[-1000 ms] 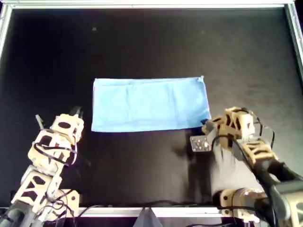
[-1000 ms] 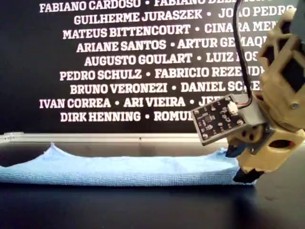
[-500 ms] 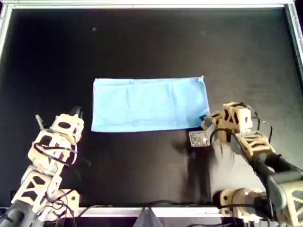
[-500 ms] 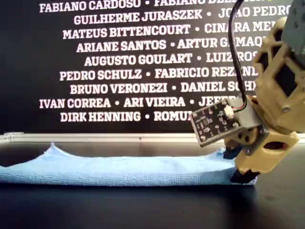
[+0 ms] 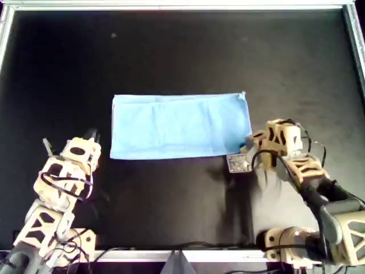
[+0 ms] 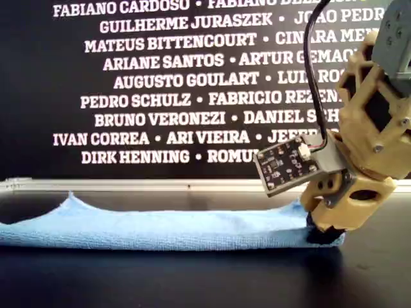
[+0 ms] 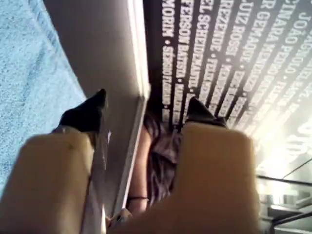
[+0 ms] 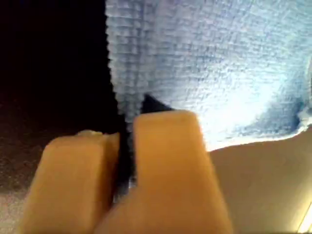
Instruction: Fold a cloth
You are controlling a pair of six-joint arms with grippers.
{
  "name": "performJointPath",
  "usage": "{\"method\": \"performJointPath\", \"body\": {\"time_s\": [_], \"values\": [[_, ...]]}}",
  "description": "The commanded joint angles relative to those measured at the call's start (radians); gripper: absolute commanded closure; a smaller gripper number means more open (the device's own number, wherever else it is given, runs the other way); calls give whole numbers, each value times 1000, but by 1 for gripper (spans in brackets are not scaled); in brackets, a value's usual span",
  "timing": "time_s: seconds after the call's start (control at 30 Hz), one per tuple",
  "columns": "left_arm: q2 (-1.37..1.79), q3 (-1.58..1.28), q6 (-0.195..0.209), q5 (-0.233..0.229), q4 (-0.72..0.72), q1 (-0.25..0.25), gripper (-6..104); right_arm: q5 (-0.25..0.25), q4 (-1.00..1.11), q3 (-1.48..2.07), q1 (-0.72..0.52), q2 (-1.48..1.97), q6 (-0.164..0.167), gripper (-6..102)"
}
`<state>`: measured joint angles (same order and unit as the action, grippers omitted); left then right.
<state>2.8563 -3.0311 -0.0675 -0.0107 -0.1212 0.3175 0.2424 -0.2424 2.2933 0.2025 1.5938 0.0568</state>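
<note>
Tan right gripper (image 8: 127, 146) clamps the cloth (image 5: 179, 125) edge at its near corner | left gripper (image 7: 146, 109) parted, idle beside the cloth | cloth lies as a flat band on the black table (image 5: 171, 51); judged half-folded, second fold pending | the right wrist and exterior views confirm the pinch

- We take this for a robotics lab or demo stand rather than a home.
- We see a matte black work surface (image 5: 171, 45) edged by a silver metal frame (image 5: 171, 6).
- Behind it, in the exterior view, stands a black wall panel (image 6: 160, 83) printed with rows of people's names in white capitals.
- Two tan, seemingly 3D-printed arms (image 5: 57, 188) carry exposed wiring, and one bears a bare circuit board (image 6: 289, 163).
</note>
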Motion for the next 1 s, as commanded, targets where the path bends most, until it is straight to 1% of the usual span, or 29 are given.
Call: {"method": "performJointPath", "body": {"time_s": [0.0,0.03,0.2,0.47,0.73,0.83,0.97], "values": [[21,11,-6,-2,-6,-29,41,11,0,-60,5,28,-6,95],[21,11,-6,-2,-6,-29,41,11,0,-61,11,38,-6,93],[23,11,-6,-2,-6,-28,41,14,3,-89,66,86,-6,93],[26,14,-6,-2,-6,-28,41,9,12,-256,250,-5,-6,93],[26,14,-6,-2,-6,-28,41,11,12,-681,314,-293,-6,93],[26,14,-6,-2,-6,-28,41,11,12,-857,367,-411,-6,93],[29,14,-8,-2,-8,-29,41,11,12,-1081,474,-538,-6,93]]}}
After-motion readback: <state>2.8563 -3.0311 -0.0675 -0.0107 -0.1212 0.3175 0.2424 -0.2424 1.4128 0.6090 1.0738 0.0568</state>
